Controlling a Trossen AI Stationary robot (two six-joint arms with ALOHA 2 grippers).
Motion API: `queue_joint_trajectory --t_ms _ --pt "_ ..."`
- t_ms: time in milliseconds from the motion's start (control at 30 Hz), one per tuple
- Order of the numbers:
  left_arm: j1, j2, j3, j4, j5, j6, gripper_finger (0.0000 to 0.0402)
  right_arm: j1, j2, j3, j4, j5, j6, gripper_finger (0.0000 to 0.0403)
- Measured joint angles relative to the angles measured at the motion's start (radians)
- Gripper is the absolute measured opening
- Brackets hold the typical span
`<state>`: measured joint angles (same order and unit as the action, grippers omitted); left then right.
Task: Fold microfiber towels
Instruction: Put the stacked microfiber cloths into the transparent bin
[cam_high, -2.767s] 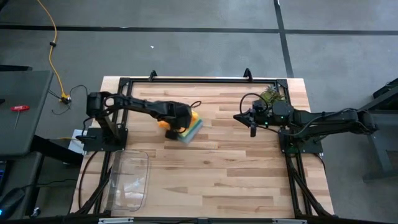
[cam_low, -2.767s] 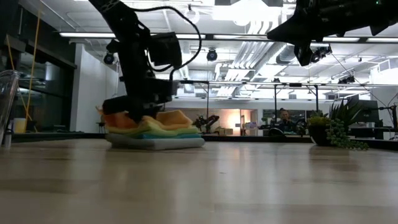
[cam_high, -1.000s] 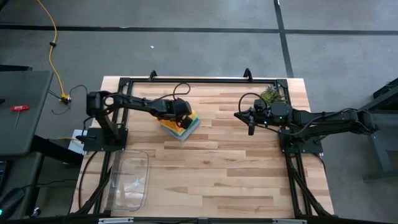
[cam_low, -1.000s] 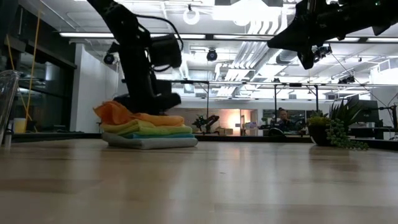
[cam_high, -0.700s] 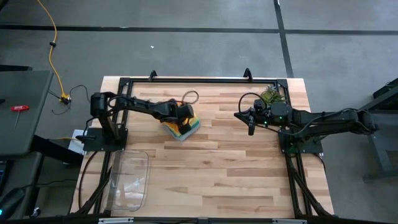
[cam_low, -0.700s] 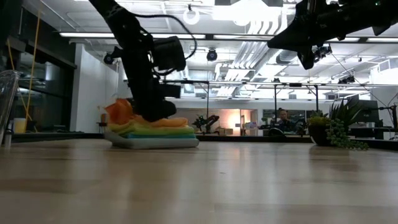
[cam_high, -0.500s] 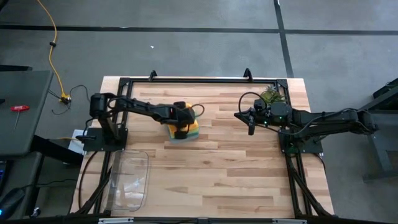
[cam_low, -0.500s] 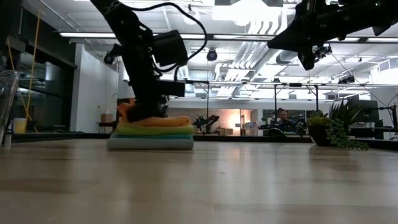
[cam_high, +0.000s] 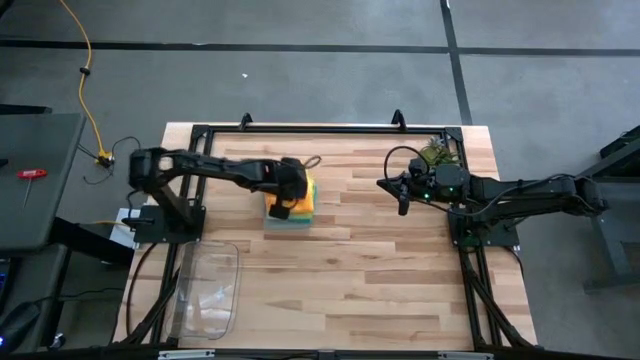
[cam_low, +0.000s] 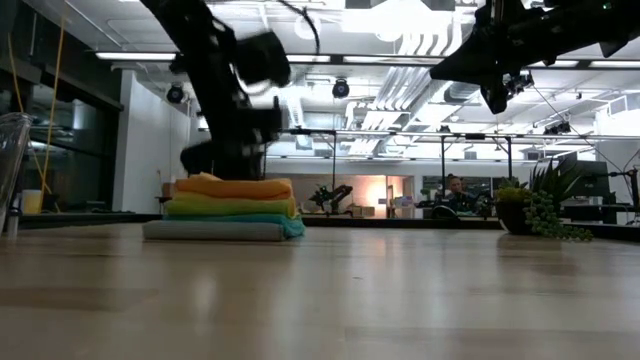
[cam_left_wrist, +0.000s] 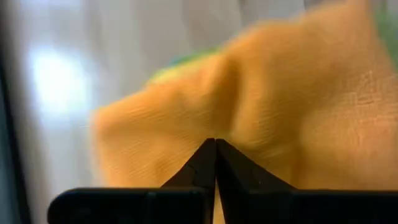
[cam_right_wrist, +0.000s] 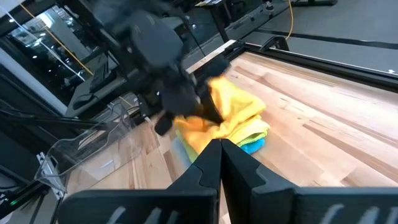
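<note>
Table (cam_high: 400, 280): low view shows towels (cam_low: 228, 208) layered

The table (cam_high: 380, 270) is a light wood butcher-block top with a black frame along its edges. A stack of folded towels (cam_high: 290, 205) rests on it toward the far left (grey at the bottom, then teal, green, yellow, orange). A clear tray (cam_high: 207, 290) lies at the near left corner. A small plant (cam_high: 437, 153) stands at the far right corner.
</note>
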<state>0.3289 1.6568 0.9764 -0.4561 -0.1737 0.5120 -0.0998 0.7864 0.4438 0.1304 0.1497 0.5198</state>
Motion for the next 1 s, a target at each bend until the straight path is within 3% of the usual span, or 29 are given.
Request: queue_joint_trajectory --t_ms 267,433,733,867,1000 --pt "-0.039 -0.256 0.002 -0.121 -0.013 -0.219 0.0002 0.001 0.000 0.000 -0.007 0.001 0.007 0.0000" --pt "-0.109 -0.309 0.003 -0.241 -0.017 -0.388 0.0034 0.001 0.000 0.000 -0.007 0.002 0.008 0.0000" --pt "-0.289 -0.267 0.005 -0.240 -0.008 -0.503 0.0198 0.001 0.000 0.000 -0.012 0.002 0.008 0.0000" --pt "-0.320 -0.228 0.004 -0.243 0.035 -0.536 0.0273 0.001 0.000 0.000 -0.021 0.001 0.008 0.0000" --pt "-0.325 -0.191 0.004 -0.247 0.079 -0.535 0.0319 0.001 0.000 0.000 -0.025 -0.004 0.008 0.0000"
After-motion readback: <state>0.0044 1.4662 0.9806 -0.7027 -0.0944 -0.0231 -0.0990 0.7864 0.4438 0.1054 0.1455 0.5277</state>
